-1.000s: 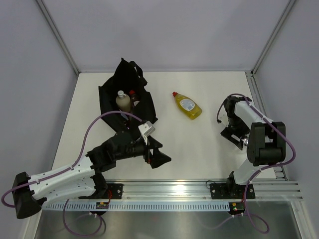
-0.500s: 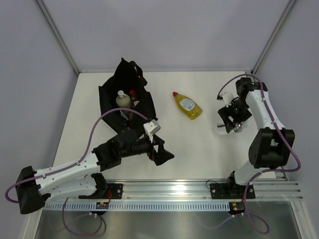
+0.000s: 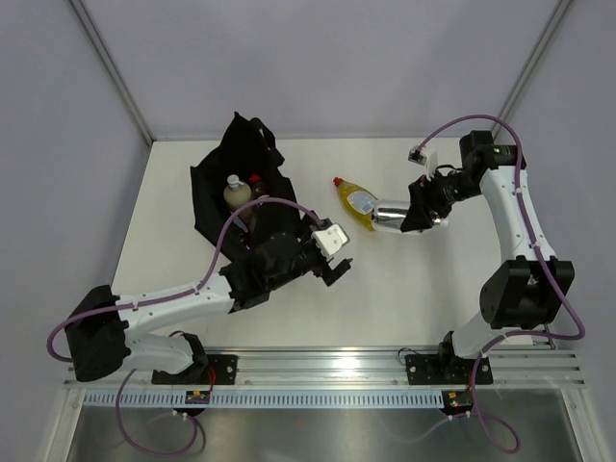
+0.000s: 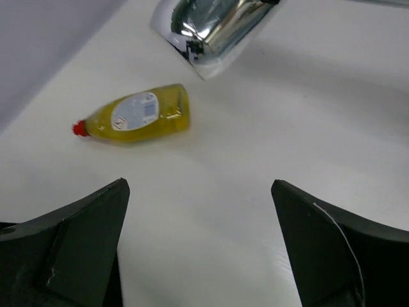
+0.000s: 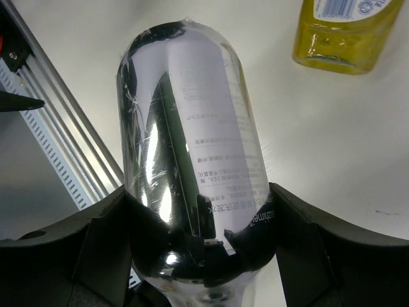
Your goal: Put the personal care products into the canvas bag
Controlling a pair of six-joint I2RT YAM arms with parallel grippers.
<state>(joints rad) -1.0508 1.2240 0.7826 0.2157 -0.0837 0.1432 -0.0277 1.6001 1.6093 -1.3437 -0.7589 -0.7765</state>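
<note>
My right gripper (image 3: 422, 207) is shut on the silvery can (image 3: 392, 216) and holds it above the table, just right of the yellow bottle with the red cap (image 3: 361, 203), which lies flat. The right wrist view shows the can (image 5: 192, 147) between both fingers, with the yellow bottle (image 5: 345, 32) beyond. My left gripper (image 3: 337, 271) is open and empty, high over the table right of the black canvas bag (image 3: 239, 188). Inside the bag stand a cream bottle with a white cap (image 3: 236, 193) and a dark bottle with a red cap (image 3: 257, 185). The left wrist view shows the yellow bottle (image 4: 137, 115) and the can (image 4: 214, 29) ahead.
The aluminium rail (image 3: 327, 371) runs along the near edge. Grey walls and corner posts (image 3: 525, 72) enclose the white table (image 3: 404, 289). The left arm's purple cable (image 3: 255, 207) arches beside the bag.
My right arm has lifted the can from the right side and carried it left to beside the yellow bottle. My left gripper has swung forward and slightly right, away from the near edge.
</note>
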